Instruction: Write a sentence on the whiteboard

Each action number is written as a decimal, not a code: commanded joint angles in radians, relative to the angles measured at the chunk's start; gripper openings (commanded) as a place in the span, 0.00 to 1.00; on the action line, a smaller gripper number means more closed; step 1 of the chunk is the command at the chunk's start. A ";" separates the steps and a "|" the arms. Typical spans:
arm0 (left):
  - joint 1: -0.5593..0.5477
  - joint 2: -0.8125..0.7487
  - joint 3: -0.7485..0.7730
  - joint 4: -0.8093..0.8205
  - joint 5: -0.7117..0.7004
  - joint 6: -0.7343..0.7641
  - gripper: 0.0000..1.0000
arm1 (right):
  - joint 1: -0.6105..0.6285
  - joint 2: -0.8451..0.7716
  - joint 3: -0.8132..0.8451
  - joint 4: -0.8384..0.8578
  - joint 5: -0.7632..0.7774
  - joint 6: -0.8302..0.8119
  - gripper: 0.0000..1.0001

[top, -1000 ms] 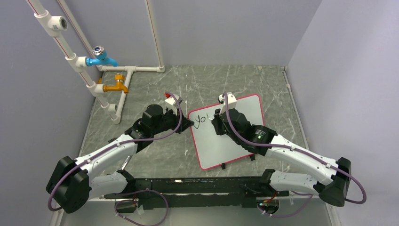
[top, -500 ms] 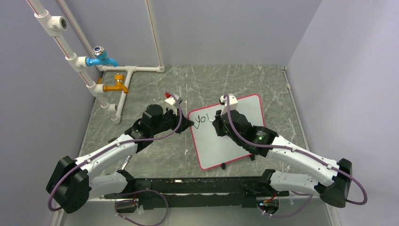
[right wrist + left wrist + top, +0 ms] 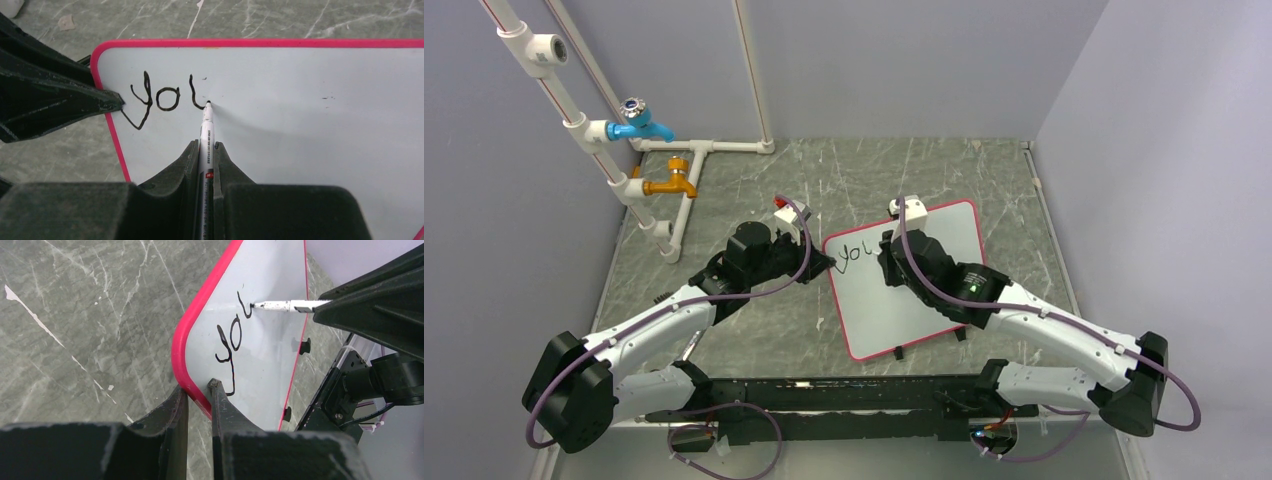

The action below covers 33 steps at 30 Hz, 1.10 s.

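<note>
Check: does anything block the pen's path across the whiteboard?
Nothing visible does. The pen, held in the right end effector, touches the whiteboard, whose face ahead holds no object. The left end effector clamps the rim behind the writing.

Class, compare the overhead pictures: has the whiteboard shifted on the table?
No. The whiteboard has not shifted: its far right corner sits at the same spot well in from the table's right edge strip, and the left gripper pinches its left rim.
</note>
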 commanded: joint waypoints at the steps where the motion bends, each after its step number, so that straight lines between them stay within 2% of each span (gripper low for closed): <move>1: -0.001 -0.016 0.040 0.025 -0.035 0.112 0.00 | -0.018 0.035 0.054 -0.009 0.062 -0.021 0.00; 18: 0.000 -0.016 0.034 0.032 -0.035 0.109 0.00 | -0.043 0.081 0.109 0.027 0.028 -0.042 0.00; 33: 0.000 -0.020 0.040 0.013 -0.055 0.110 0.00 | -0.043 -0.003 -0.006 -0.004 -0.046 0.012 0.00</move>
